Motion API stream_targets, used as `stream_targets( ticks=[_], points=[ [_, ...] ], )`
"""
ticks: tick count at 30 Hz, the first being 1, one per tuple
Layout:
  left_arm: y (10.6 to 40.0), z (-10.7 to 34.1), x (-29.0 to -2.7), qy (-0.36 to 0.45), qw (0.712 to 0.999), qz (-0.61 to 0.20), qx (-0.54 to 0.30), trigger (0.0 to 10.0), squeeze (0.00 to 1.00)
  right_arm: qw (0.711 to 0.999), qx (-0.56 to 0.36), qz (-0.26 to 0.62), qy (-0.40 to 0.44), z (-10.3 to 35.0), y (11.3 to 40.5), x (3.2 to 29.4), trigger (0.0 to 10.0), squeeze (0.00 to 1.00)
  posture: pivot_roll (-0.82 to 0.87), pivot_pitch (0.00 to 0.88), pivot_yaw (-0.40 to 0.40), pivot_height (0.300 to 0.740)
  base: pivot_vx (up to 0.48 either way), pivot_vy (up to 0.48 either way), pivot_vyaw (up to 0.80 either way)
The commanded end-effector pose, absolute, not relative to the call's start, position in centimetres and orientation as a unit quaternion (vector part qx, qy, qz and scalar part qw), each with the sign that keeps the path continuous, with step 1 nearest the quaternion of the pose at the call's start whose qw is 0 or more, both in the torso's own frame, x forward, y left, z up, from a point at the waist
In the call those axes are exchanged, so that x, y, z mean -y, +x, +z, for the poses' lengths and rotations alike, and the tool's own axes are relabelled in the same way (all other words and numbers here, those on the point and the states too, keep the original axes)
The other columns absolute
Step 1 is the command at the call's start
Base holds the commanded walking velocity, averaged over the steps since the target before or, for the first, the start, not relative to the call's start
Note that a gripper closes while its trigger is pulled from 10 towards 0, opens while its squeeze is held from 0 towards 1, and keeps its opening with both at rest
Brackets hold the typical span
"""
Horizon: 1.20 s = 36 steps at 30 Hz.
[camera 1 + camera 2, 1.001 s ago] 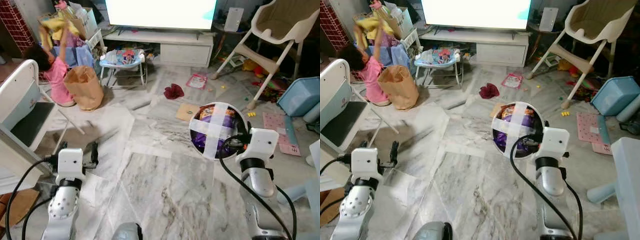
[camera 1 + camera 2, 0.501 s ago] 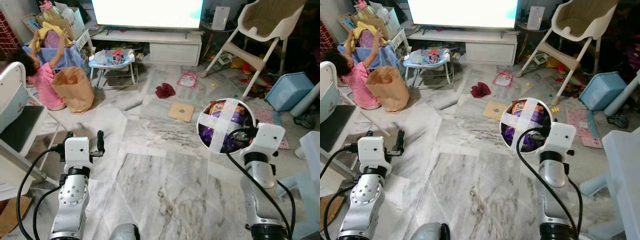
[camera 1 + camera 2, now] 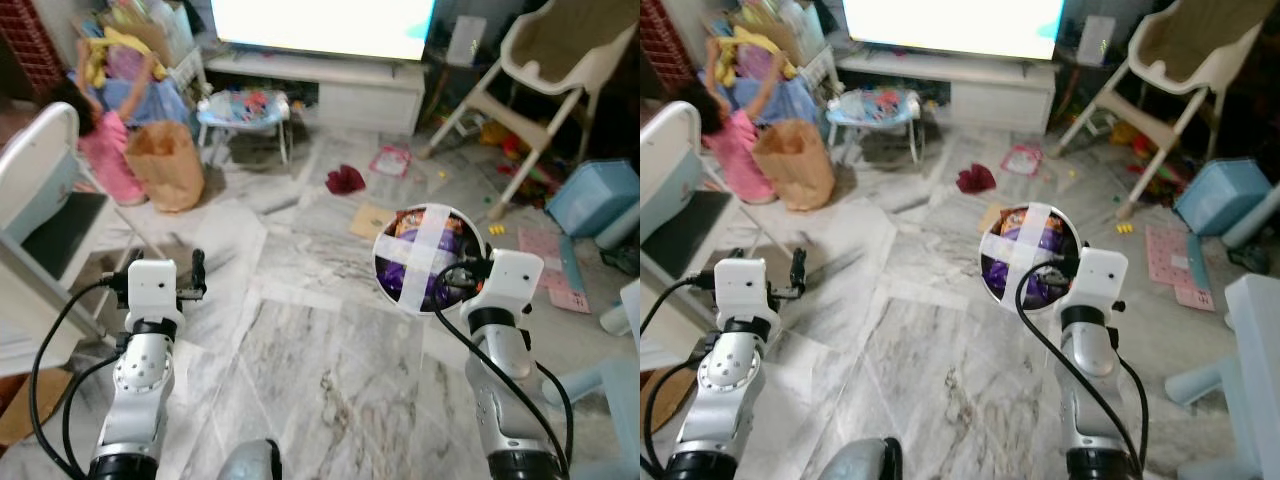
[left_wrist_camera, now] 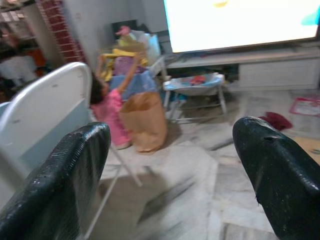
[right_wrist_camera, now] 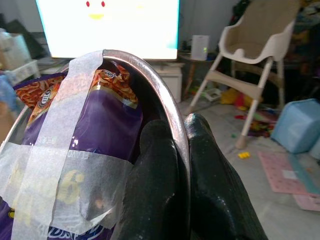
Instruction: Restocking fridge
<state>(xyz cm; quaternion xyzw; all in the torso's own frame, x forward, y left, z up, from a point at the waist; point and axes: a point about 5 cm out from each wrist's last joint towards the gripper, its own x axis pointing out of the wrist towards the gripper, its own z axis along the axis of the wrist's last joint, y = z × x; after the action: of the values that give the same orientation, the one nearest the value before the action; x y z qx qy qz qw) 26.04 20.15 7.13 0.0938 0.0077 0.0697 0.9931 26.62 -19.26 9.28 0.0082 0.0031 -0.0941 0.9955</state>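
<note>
Bare marble floor (image 3: 320, 330) lies ahead, clutter ringing its far edge. The right gripper (image 5: 182, 165) pinches the rim of a taped steel bowl (image 3: 428, 258) of snack packets, lettering unreadable; the left gripper (image 4: 175, 170) is spread, empty.

Before me lies a marble floor (image 3: 330, 340). At the far wall I see a lit television (image 3: 325, 20) on a low white cabinet (image 3: 340, 90). A person in pink (image 3: 100, 140) reaches upward beside a brown paper bag (image 3: 165, 165). To my right stand a beige high chair (image 3: 545, 70) and a blue bin (image 3: 600, 195); a red cloth (image 3: 346, 179) lies ahead.
</note>
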Motion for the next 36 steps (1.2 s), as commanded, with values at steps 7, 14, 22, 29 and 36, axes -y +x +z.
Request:
stream_targets(
  ticks=[7,14,22,29,36],
  points=[
    [25.7,7.0,-20.1,0.097,0.993,0.061,-0.014,10.0,0.0,0.996,0.026,-0.087,0.015,10.8,26.9,19.3,10.0,0.0,-0.02,0.0,0.006,0.74,0.0,0.0,0.8],
    [26.1,6.9,-20.3,0.096,0.993,0.066,-0.019,10.0,0.0,0.996,0.023,-0.083,0.024,10.7,27.0,19.1,10.0,0.0,-0.03,0.0,0.003,0.74,0.0,0.0,0.8],
    [25.9,6.6,-20.0,0.089,0.994,0.064,-0.03,10.0,0.0,0.996,0.022,-0.086,0.033,10.7,27.0,19.4,10.0,0.0,-0.02,0.0,0.002,0.74,0.0,0.281,0.72],
    [25.1,6.1,-20.5,0.085,0.993,0.063,-0.044,10.0,0.0,0.995,0.017,-0.087,0.041,10.4,26.9,19.3,10.0,0.0,-0.02,0.0,0.003,0.74,0.0,0.48,0.0],
    [25.2,6.1,-20.7,0.09,0.993,0.067,-0.045,10.0,0.0,0.996,0.015,-0.084,0.041,10.3,27.0,19.2,10.0,0.0,-0.01,0.0,0.002,0.74,0.0,0.48,0.0]
  ],
)
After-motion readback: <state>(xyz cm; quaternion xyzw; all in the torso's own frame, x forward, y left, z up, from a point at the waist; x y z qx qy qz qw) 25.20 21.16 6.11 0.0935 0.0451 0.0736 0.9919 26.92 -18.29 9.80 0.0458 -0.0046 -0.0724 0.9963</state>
